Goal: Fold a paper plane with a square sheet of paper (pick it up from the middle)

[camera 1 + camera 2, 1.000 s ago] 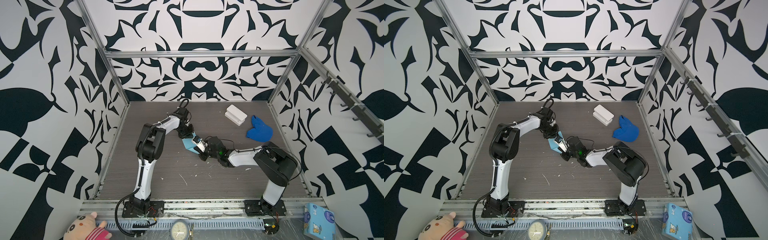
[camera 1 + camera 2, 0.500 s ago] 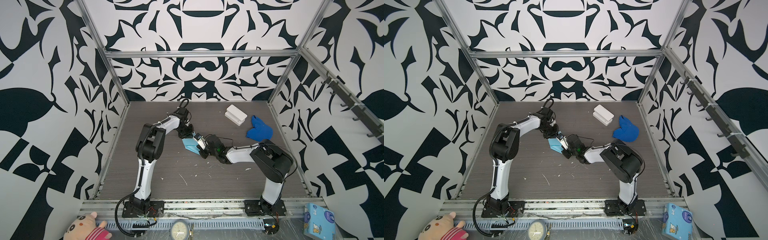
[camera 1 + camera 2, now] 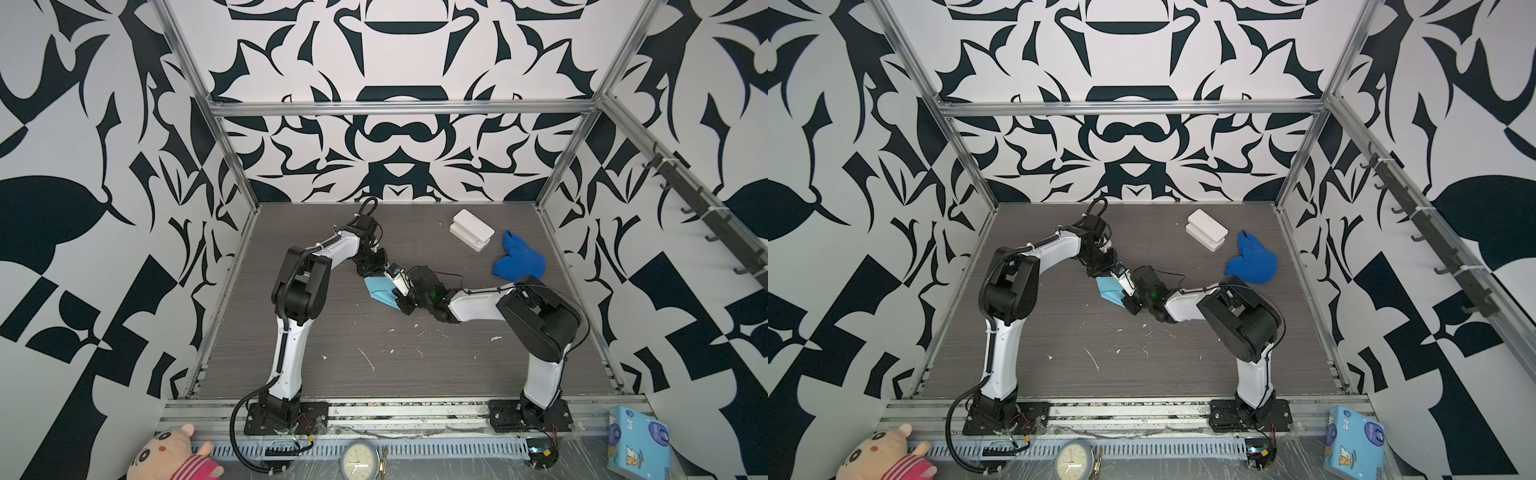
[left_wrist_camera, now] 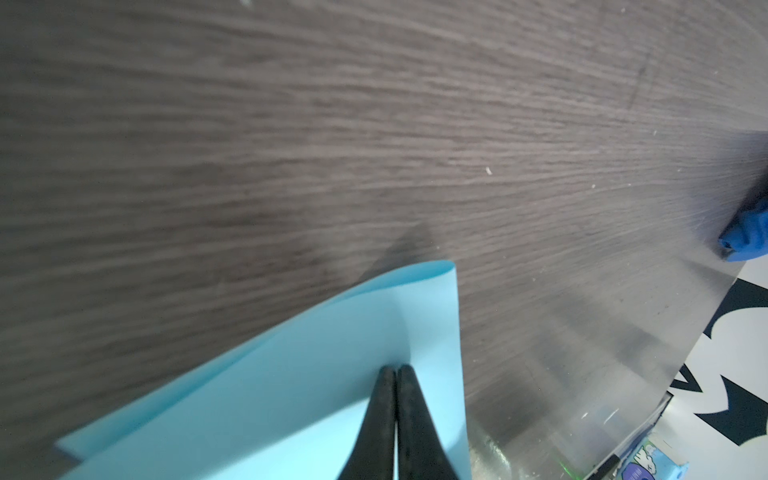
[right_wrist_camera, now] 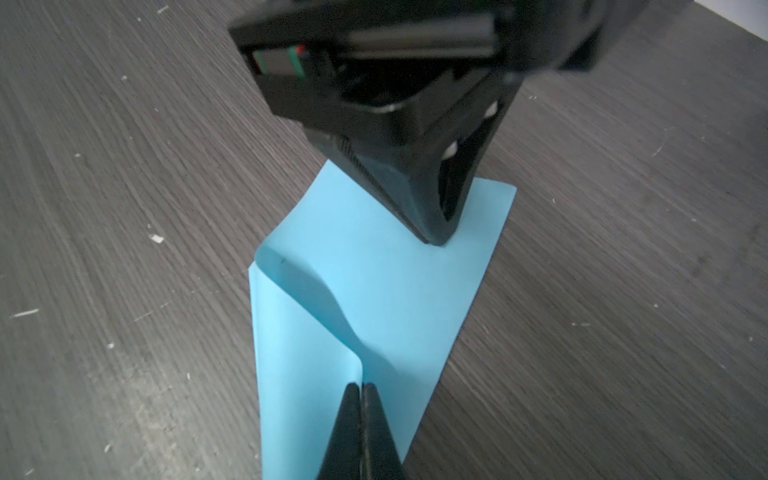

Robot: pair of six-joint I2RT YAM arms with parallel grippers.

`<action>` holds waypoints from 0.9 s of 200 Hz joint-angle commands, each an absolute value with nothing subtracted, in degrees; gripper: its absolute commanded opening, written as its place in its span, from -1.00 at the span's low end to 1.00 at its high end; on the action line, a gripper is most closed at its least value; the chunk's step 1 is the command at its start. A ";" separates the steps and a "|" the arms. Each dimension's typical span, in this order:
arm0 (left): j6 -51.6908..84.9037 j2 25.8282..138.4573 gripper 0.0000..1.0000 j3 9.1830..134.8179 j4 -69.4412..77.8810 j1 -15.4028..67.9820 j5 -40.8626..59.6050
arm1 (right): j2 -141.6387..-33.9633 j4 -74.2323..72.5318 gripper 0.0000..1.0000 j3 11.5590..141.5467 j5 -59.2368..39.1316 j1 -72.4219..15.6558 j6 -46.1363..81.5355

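Observation:
The square sheet of paper (image 3: 379, 289) (image 3: 1108, 289) is light blue and lies bent over in a loose fold on the middle of the table. My left gripper (image 3: 383, 272) (image 3: 1112, 272) is shut and rests on it; in the left wrist view its fingertips (image 4: 395, 368) press down on the sheet (image 4: 299, 374). My right gripper (image 3: 394, 297) (image 3: 1124, 298) is shut on the near edge. In the right wrist view it (image 5: 360, 386) clamps a raised crease of the sheet (image 5: 374, 291), with the left gripper (image 5: 436, 240) pressing the sheet down opposite. No paper plane shape shows.
A white box (image 3: 471, 228) and a royal-blue cloth lump (image 3: 517, 262) lie at the back right. White scraps dot the dark wood table (image 3: 374, 361). Past the front rail are a printed blue box (image 3: 638, 442), a plush toy (image 3: 174, 455) and a clock (image 3: 359, 457).
The right gripper has slid a little left and back toward the left gripper, and the raised flap of the sheet has come over and lower. Both grippers stay shut.

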State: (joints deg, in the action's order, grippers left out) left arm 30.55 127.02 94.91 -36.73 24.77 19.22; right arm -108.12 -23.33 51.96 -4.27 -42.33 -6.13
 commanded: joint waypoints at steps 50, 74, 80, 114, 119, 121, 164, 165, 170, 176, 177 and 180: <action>30.05 130.16 -0.84 94.19 -42.10 25.01 17.40 | -108.90 -22.30 -1.00 54.49 -5.10 -41.86 -5.76; 30.13 130.12 -0.84 94.26 -42.06 24.96 17.40 | -109.03 -22.24 -1.00 54.42 -5.27 -41.84 -5.84; 30.15 130.08 -0.84 94.30 -42.07 24.97 17.38 | -109.07 -22.21 -1.00 54.49 -5.27 -41.84 -5.84; 30.15 130.02 -0.84 94.32 -42.01 25.00 17.58 | -109.59 -21.88 -1.00 54.95 -5.14 -41.75 -5.80; 30.15 130.07 -0.84 94.46 -42.08 24.99 17.58 | -109.65 -21.80 -1.00 55.01 -5.08 -41.78 -5.70; 30.15 130.06 -0.84 94.41 -42.03 25.03 17.58 | -109.68 -21.73 -1.00 55.06 -5.03 -41.76 -5.60; 30.06 130.17 -0.84 94.30 -41.93 24.96 17.66 | -110.38 -21.37 -1.00 55.63 -4.74 -41.75 -5.70; 30.10 130.17 -0.84 94.26 -41.97 24.96 17.66 | -110.39 -21.36 -1.00 55.63 -4.74 -41.75 -5.75; 30.07 130.17 -0.84 94.32 -41.98 24.96 17.67 | -110.40 -21.36 -1.00 55.71 -4.81 -41.75 -5.87; 30.05 130.17 -0.84 94.31 -41.92 25.03 17.71 | -110.47 -21.36 -1.00 55.70 -4.88 -41.79 -5.89; 30.05 130.12 -0.85 94.31 -41.92 25.04 17.69 | -110.47 -21.36 -1.00 55.71 -4.90 -41.73 -5.89; 30.01 130.16 -0.85 94.31 -41.95 24.97 17.62 | -110.48 -21.36 -1.00 55.72 -4.92 -41.71 -5.94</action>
State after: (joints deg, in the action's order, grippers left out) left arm 30.55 127.04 94.94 -36.73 24.77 19.29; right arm -110.74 -21.41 53.87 -4.67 -41.98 -6.15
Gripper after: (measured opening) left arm 0.079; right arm 0.045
